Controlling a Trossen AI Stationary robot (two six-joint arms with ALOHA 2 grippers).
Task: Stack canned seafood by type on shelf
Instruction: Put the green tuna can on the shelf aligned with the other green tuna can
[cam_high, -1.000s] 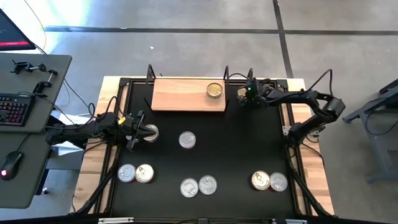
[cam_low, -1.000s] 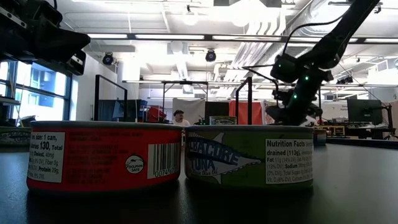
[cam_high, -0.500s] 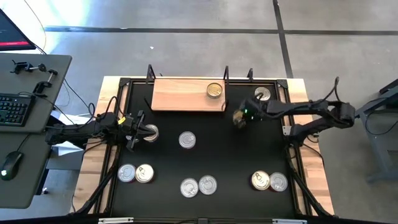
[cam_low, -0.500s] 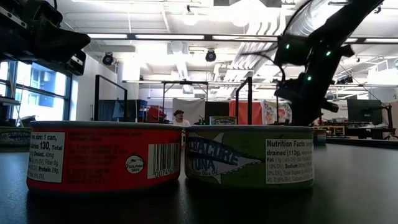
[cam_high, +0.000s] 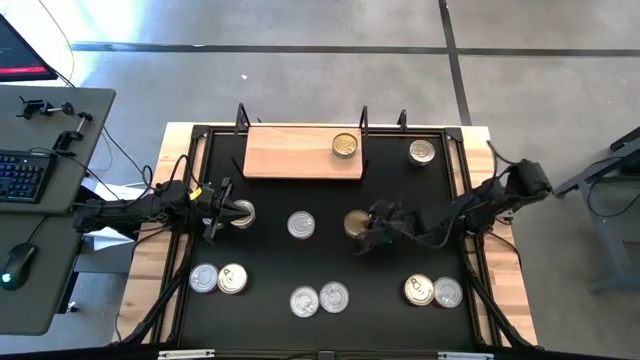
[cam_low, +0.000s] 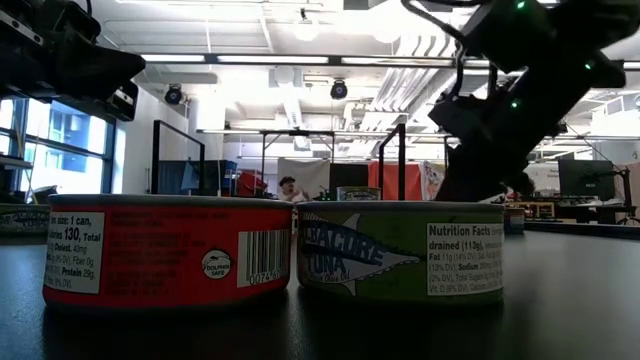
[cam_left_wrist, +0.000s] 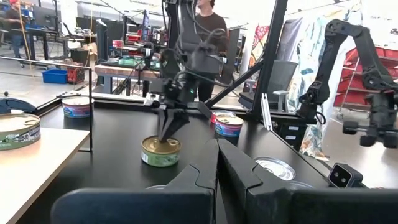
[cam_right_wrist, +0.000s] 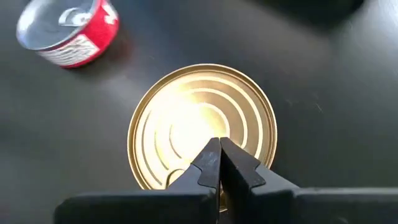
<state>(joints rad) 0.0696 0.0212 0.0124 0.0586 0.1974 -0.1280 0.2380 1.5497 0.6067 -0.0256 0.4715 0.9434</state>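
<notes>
The wooden board (cam_high: 300, 152) lies at the mat's far edge with one gold-lidded tin (cam_high: 346, 145) on its right end. My right gripper (cam_high: 372, 228) is shut, pointing down on a gold-lidded tin (cam_high: 356, 222) that hangs mid-mat; the left wrist view shows that tin (cam_left_wrist: 160, 151) too. My left gripper (cam_high: 222, 213) waits shut at the mat's left, beside a silver-lidded tin (cam_high: 242, 213); whether they touch, I cannot tell. A red-walled tin (cam_right_wrist: 68, 31) stands just left of the gold one. My right gripper comes from above, pointing down, its shut fingertips (cam_right_wrist: 219, 149) on the gold tin's lid (cam_right_wrist: 199, 118), off its centre. The fingers hide what they pinch there. The tin hangs above the black mat (cam_left_wrist: 124, 180).
More tins stand on the mat: one at the far right (cam_high: 422, 151), pairs at near left (cam_high: 218, 278), near middle (cam_high: 319, 298) and near right (cam_high: 433, 291). The low view faces the middle pair, a red tin (cam_low: 168, 250) and a green tuna tin (cam_low: 400, 250). Black rails edge the mat.
My right gripper has swung from the mat's far right corner, beside the board, toward the near left and now stands mid-mat. The gold tin has travelled with it to the middle of the mat. A silver tin at the far right has come into sight.
</notes>
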